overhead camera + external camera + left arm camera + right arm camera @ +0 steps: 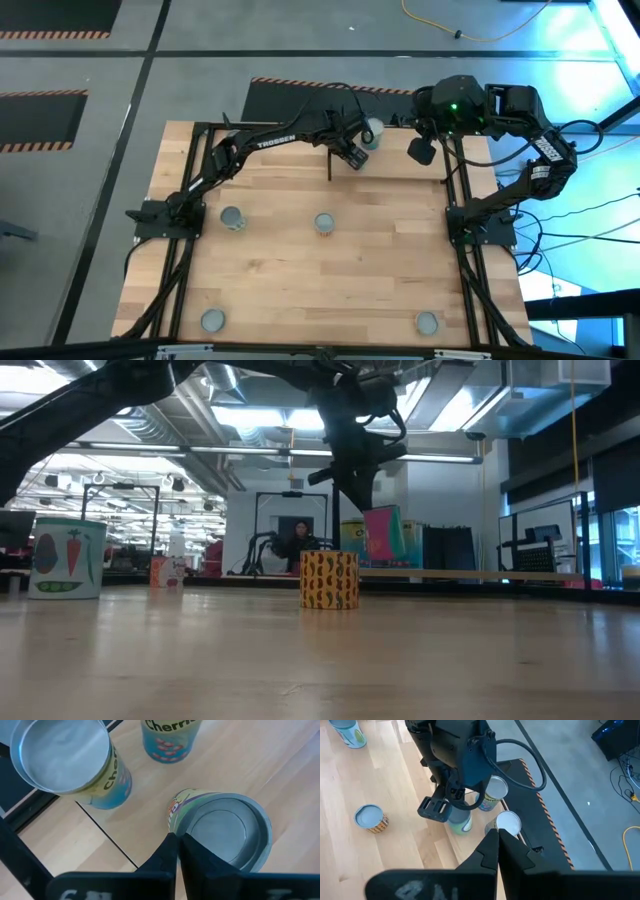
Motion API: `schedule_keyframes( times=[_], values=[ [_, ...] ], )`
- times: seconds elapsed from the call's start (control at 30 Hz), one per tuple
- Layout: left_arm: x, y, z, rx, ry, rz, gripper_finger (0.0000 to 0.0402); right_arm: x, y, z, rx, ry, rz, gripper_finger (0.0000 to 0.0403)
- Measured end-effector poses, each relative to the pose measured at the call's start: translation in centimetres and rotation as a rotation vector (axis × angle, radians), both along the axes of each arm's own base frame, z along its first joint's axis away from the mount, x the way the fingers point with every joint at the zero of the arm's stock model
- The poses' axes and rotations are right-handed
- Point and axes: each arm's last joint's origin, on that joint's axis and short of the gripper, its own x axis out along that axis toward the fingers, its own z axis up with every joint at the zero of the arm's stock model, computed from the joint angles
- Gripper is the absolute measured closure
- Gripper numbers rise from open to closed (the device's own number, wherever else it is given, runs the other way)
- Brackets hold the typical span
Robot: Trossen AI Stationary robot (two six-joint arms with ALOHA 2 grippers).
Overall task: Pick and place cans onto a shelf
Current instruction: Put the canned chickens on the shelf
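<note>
Your left gripper [352,155] hangs over the shelf [400,165] at the table's [380,270] far edge, fingers pressed together, holding a tilted can by its rim, above the cans [492,795] there. Your right gripper [421,150] waits nearby, closed and empty. Five more cans [324,223] stand on the table.

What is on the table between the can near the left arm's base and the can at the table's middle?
Nothing: the high view shows only bare tabletop between the can by the left base and the middle can.
</note>
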Motion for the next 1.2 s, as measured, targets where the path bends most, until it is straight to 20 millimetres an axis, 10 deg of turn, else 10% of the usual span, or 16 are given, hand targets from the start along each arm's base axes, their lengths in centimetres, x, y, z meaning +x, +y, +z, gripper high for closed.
schedule_keyframes(
  times=[0.67, 1.2],
  values=[
    [0.6, -0.2, 0.9, -0.013, -0.082, -0.072, 0.0366, 0.0, 0.0, 0.0, -0.001, 0.002, 0.002, 0.0393],
    [-6.2, -6.6, 15.4, 0.221, -0.333, -0.361, 0.0401, 0.3, 0.1, -1.1, 0.066, 0.059, 0.064, 0.0400]
  ],
)
